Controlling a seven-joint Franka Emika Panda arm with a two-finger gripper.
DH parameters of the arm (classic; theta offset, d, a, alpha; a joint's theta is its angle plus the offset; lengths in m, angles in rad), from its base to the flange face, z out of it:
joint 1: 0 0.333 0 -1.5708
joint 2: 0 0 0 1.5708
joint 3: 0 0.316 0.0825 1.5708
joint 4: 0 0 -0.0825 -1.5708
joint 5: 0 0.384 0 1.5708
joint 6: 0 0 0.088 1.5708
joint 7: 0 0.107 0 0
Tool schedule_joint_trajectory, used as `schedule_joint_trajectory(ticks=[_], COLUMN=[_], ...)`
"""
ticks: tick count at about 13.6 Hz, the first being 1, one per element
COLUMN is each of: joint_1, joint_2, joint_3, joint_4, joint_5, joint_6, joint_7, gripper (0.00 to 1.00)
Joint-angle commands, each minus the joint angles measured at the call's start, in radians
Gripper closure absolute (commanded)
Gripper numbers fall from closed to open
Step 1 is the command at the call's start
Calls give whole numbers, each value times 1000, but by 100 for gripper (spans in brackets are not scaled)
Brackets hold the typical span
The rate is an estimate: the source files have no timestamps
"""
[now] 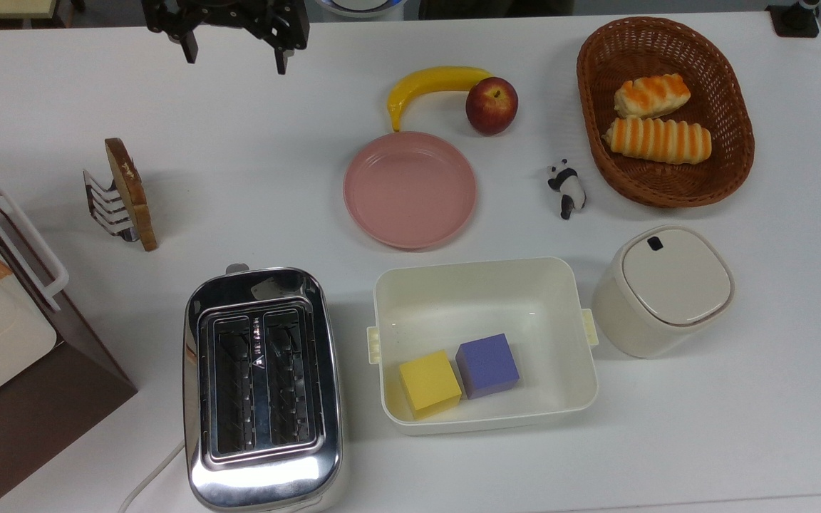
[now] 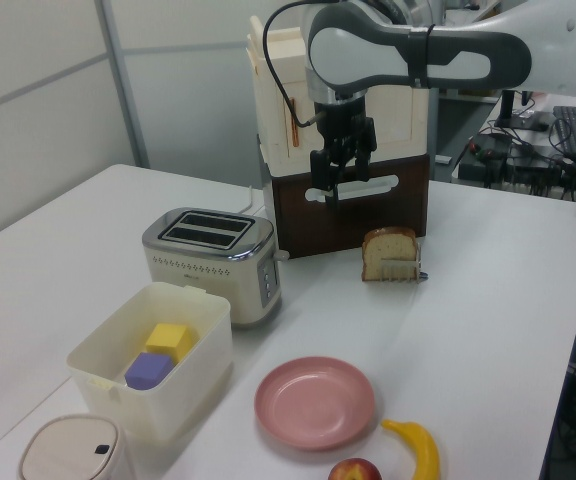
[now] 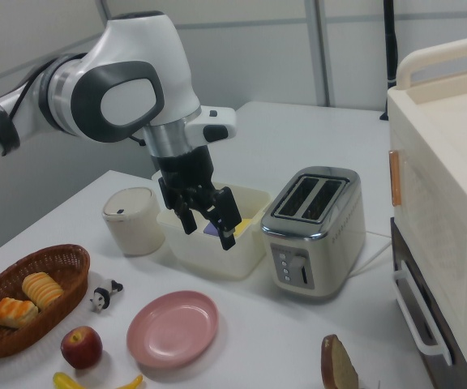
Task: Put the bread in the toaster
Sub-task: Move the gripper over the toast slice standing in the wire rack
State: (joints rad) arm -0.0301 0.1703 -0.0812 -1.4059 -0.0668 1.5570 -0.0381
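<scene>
With the tool (image 1: 234,51) spread and empty above the counter (image 1: 254,178), an off-centre pinch could tip the bread (image 1: 132,192) out of its wire rack (image 1: 107,206) before it reaches the toaster (image 1: 262,388).

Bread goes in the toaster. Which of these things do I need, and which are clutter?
Needed: bread standing in the wire rack; toaster; open gripper.

Clutter: pink plate, banana, apple, basket, panda, tub, lidded bin.
</scene>
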Motion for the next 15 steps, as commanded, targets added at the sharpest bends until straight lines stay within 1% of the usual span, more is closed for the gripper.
schedule_joint_trajectory(ticks=[1, 4, 6, 7, 10, 12, 14, 15], joint_1=[18, 15, 12, 10, -40, -74, -99, -112], joint_2=[-29, -28, -26, -23, -22, -18, -20, -18], joint_3=[-11, -17, -23, -25, -26, -25, -26, -26], joint_4=[-41, -39, -39, -39, -63, -85, -119, -151], joint_5=[10, 9, 7, 7, -4, -11, -16, -48], joint_6=[0, 0, 0, 0, 3, 40, 74, 98], joint_7=[-22, -26, -55, -83, -236, -339, -385, -396], gripper=[0, 0, 0, 0, 0, 0, 0, 0])
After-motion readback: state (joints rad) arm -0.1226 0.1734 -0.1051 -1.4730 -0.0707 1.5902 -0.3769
